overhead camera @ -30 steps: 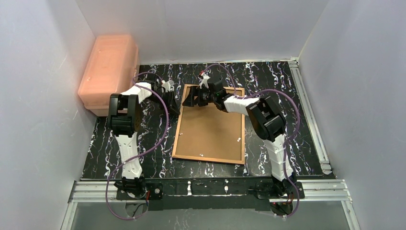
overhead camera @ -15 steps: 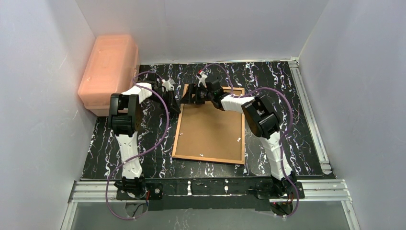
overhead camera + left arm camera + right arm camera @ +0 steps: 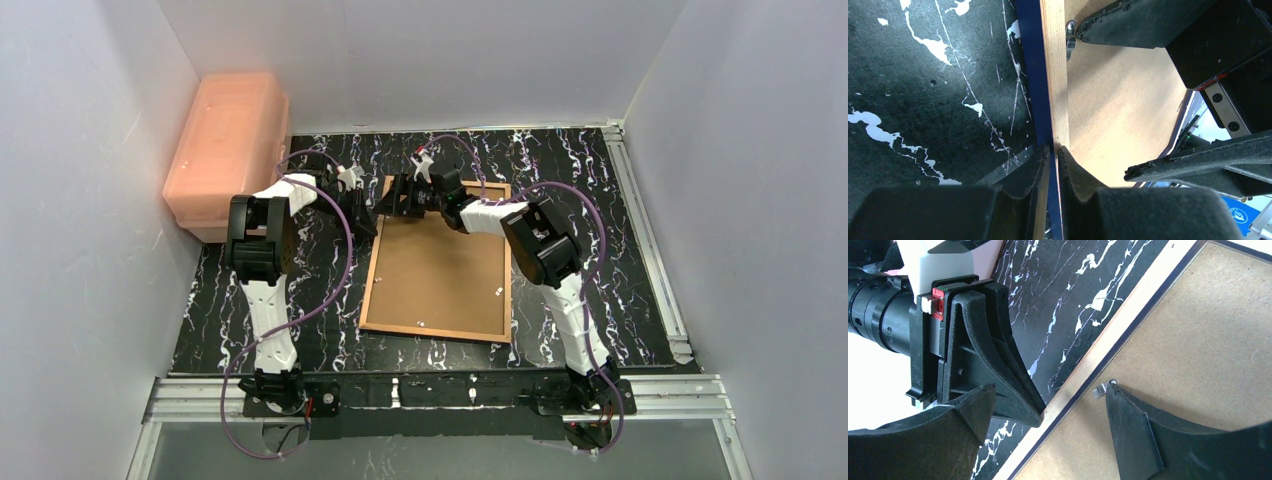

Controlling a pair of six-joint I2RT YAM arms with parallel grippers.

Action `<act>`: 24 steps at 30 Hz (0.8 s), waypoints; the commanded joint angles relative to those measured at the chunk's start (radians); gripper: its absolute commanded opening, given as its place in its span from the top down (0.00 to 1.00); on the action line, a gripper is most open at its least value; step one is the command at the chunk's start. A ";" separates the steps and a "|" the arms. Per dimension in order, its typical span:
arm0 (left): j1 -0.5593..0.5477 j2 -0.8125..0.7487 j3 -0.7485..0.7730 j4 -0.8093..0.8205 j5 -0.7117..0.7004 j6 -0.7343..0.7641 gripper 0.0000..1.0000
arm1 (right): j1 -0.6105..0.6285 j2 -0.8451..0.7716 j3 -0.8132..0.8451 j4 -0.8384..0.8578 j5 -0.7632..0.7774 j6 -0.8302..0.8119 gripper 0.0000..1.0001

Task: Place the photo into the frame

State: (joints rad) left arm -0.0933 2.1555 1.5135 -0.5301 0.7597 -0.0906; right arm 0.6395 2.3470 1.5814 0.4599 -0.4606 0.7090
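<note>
The frame (image 3: 371, 272) lies face down on the black table, its wood-brown rear edge and navy border (image 3: 1053, 75) showing around a brown backing board (image 3: 440, 270). My left gripper (image 3: 1053, 148) is shut on the frame's left edge near the far left corner, its fingertips together on the rim. Over that same corner my right gripper (image 3: 1049, 389) stands open. One of its fingertips (image 3: 1115, 400) touches a small metal clip (image 3: 1100, 389) on the backing board, and the other finger hangs outside the rim. The photo is hidden or out of view.
A pink plastic box (image 3: 228, 140) stands at the back left, against the wall. White walls close in the table on three sides. An aluminium rail (image 3: 645, 230) runs along the table's right edge. The two grippers are very close together at the frame's corner.
My right gripper has shifted a little to the left, toward the frame's far left corner and the clip. The left jaws have closed slightly further at the rim.
</note>
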 commanded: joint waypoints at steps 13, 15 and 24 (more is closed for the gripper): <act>-0.002 -0.018 -0.029 -0.006 -0.031 0.021 0.90 | 0.014 0.062 0.054 0.045 -0.030 0.059 0.12; -0.002 -0.021 -0.030 -0.007 -0.031 0.023 0.90 | 0.017 0.067 0.062 0.043 -0.036 0.061 0.12; -0.002 -0.026 -0.032 -0.006 -0.034 0.025 0.90 | 0.017 0.037 0.047 0.047 -0.036 0.051 0.13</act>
State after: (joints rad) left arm -0.0933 2.1548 1.5120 -0.5259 0.7624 -0.0895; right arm 0.6445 2.3840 1.6142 0.5045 -0.4744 0.7609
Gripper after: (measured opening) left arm 0.099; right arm 0.874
